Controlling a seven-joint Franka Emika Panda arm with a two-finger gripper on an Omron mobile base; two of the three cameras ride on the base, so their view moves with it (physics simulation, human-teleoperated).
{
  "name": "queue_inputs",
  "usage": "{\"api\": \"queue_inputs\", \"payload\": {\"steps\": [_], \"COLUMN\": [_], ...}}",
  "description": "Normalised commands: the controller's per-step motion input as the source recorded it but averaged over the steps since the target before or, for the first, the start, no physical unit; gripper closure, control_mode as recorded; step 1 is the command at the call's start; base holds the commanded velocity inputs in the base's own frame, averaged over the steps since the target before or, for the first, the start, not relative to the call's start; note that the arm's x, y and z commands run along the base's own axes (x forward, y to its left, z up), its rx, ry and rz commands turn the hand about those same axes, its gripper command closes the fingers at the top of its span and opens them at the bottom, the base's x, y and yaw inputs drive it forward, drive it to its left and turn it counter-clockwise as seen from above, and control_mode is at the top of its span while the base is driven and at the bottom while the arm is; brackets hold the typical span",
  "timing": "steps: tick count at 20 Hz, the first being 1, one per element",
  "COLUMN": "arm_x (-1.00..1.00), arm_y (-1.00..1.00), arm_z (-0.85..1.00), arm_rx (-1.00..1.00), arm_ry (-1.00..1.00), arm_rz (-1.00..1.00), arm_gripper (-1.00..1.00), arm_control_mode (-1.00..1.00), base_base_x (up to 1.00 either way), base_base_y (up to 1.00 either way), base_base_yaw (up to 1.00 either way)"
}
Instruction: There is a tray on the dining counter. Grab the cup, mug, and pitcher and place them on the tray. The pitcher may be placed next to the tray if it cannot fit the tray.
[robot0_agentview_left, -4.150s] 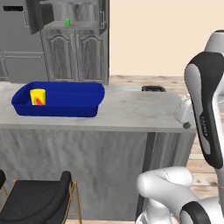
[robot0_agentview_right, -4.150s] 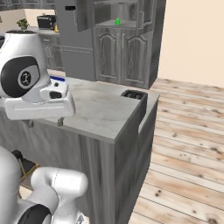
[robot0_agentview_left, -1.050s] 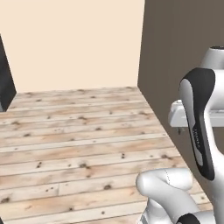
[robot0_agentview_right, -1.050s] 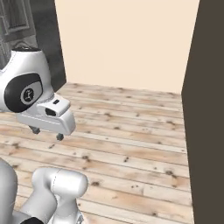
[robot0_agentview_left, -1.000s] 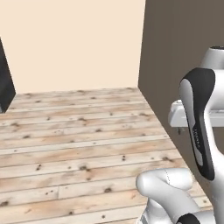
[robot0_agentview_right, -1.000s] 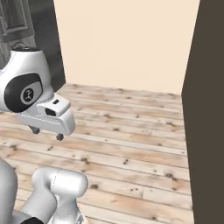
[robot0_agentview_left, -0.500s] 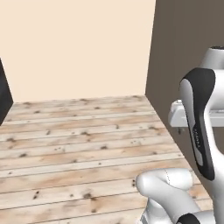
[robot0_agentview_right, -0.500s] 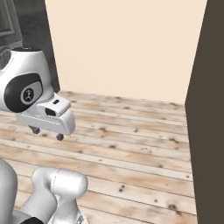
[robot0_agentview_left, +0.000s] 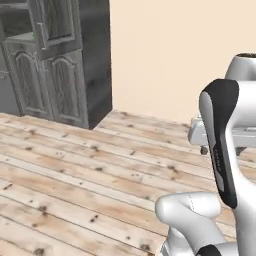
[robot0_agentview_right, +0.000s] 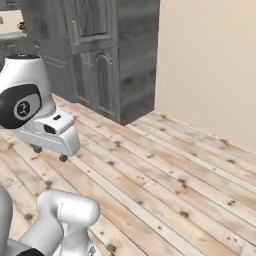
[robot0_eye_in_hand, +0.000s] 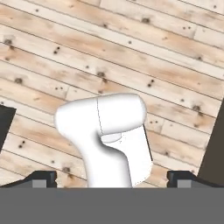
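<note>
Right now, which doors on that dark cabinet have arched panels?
The lower doors: their panels curve into an arch on top, while the upper door has a straight rectangular panel.

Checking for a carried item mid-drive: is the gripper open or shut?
Open. In the hand view the gripper fingertips stand far apart with nothing between them, over the wooden floor.

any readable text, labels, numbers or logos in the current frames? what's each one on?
None that can be read.
A small dark round mark sits on the arm's white joint housing in the right base view; too small and blurred to read.
The dark cabinets, plank floor and beige wall carry no lettering.
</note>
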Motion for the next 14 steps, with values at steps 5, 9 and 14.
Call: {"api": "queue_inputs", "payload": {"steps": [5, 9, 14], "arm_x": [0.00, 0.00, 0.00], "arm_y": [0.00, 0.00, 0.00], "arm_z": [0.00, 0.00, 0.00], "arm_rx": [0.00, 0.00, 0.00], "arm_ry": [0.00, 0.00, 0.00], "arm_rz": [0.00, 0.00, 0.00], "arm_gripper": [-1.00, -1.00, -1.00], "arm_control_mode": [1.00, 1.00, 1.00], "base_base_x": [0.98, 1.00, 1.00], "base_base_y": [-0.03, -0.07, -0.22], "base_base_yaw": [1.00, 0.97, 0.83]}}
